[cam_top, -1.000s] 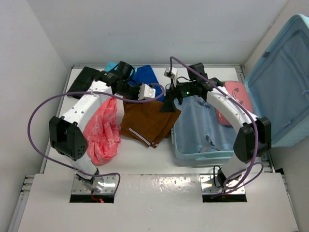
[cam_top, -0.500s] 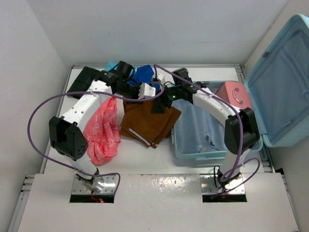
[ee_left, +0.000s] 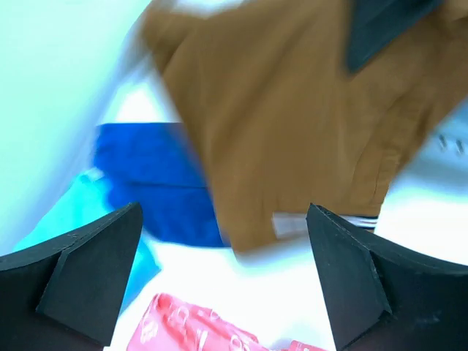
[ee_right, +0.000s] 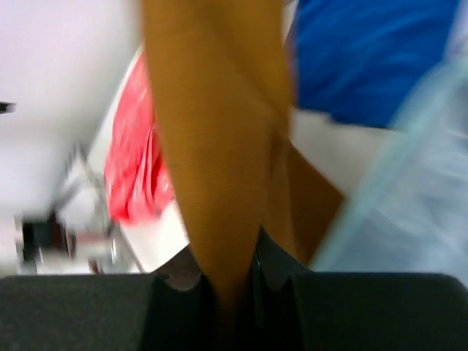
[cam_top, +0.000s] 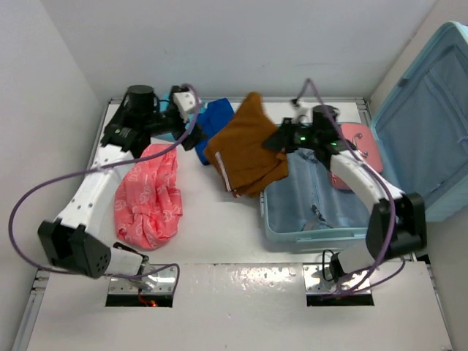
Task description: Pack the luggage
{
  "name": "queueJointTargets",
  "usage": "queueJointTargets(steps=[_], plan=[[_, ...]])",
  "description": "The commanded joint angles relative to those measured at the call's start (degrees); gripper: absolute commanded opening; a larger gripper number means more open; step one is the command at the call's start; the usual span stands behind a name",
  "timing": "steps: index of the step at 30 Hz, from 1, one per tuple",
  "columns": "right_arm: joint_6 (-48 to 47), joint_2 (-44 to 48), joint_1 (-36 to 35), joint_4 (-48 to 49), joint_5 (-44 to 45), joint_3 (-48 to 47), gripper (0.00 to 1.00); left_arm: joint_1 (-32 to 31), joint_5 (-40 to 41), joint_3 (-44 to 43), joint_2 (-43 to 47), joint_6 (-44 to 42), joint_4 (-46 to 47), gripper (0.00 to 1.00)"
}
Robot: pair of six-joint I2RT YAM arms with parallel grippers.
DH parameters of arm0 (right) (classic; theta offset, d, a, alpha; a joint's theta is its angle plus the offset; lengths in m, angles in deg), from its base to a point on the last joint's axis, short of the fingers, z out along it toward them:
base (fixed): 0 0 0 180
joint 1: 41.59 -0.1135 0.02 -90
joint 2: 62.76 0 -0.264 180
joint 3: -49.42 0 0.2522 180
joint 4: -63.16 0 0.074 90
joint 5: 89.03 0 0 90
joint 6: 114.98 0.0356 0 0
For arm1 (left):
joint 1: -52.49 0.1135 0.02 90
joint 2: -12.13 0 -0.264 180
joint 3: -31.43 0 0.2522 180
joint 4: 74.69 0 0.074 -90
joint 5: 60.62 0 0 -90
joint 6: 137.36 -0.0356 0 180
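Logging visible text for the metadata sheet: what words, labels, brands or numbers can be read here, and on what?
No text can be read in any view.
brown garment: pale striped trim at its edge, blurred, no letters.
pink cloth: white pattern, too small to tell letters.
luggage: no lettering shows.

It was a robotics lab's test cell, not a home; a white table (cam_top: 219, 227) sat boxed in by bare white walls (cam_top: 219, 44); a left arm (cam_top: 89, 189) and a right arm (cam_top: 362, 179) rose from a speckled metal plate (cam_top: 241, 292) at the near edge; purple cables (cam_top: 11, 223) looped loose; the luggage (cam_top: 420, 124) and a brown garment (cam_top: 245, 146) were among the homely things.
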Motion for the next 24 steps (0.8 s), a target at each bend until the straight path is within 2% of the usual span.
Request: queueJointTargets(steps=[1, 6, 8, 14, 17, 20, 24], plan=[[13.5, 11.2, 7.9, 6.1, 2.6, 4.0, 0.0, 2.0, 3.9, 4.9, 6.6, 15.6, 17.3, 1.0], [10.9, 19.0, 17.8, 0.1, 7.2, 13.8, 0.0, 3.1, 6.4, 6.9, 8.6, 17.2, 18.1, 1.0], [6.1, 21.3, 20.6, -3.6, 9.3, 17.0, 0.0, 3.1, 6.4, 8.1, 9.1, 17.7, 18.1, 1.0], [-5.8, 19.4, 25.2, -6.1, 11.4, 21.2, 0.0, 3.1, 5.9, 8.6, 8.5, 18.3, 18.7, 1.0], [-11.0, 16.8, 26.1, -2.9, 14.4, 22.1, 0.0, 3.1, 5.9, 8.6, 8.0, 18.3, 19.2, 1.0], [-12.6, 13.4, 26.5, -1.2, 16.3, 20.9, 0.0, 3.1, 5.9, 8.6, 7.5, 18.8, 19.2, 1.0], [-13.7, 9.2, 26.2, 7.0, 21.0, 19.9, 0.0, 3.1, 7.1, 9.8, 7.5, 18.8, 19.7, 1.0]])
